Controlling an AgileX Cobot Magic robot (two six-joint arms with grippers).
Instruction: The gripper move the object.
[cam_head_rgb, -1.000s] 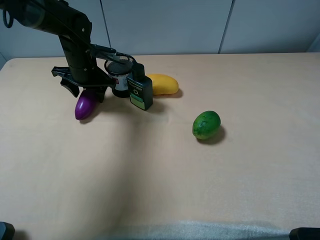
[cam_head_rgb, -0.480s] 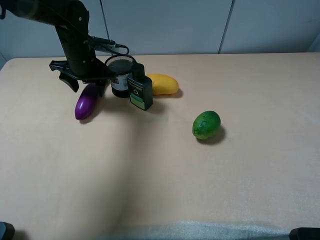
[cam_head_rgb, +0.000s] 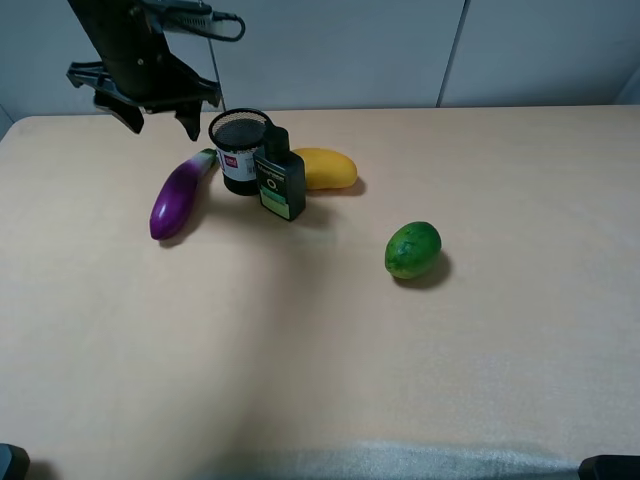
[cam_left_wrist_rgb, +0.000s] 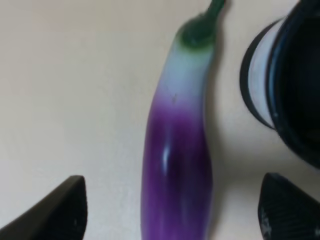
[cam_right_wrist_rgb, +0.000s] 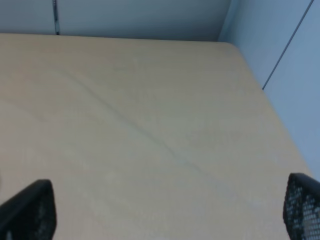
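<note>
The purple eggplant (cam_head_rgb: 176, 198) lies on the table at the back left, its green stem toward the black cup. In the left wrist view the eggplant (cam_left_wrist_rgb: 177, 150) lies free between my spread fingers. My left gripper (cam_head_rgb: 160, 118) is open and empty, lifted above the eggplant's stem end. My right gripper (cam_right_wrist_rgb: 170, 210) is open over bare table, and only its fingertips (cam_right_wrist_rgb: 30, 210) show; it is out of the exterior high view.
A black mesh cup (cam_head_rgb: 238, 150) and a dark bottle with a green label (cam_head_rgb: 279, 180) stand just right of the eggplant. A yellow mango-like fruit (cam_head_rgb: 325, 168) lies behind the bottle. A round green fruit (cam_head_rgb: 413, 249) lies mid-table. The table's right edge (cam_right_wrist_rgb: 260, 90) is near the right gripper.
My left gripper has risen up and back off the eggplant, jaws open. The eggplant stays on the table, now fully uncovered with its stem showing.
</note>
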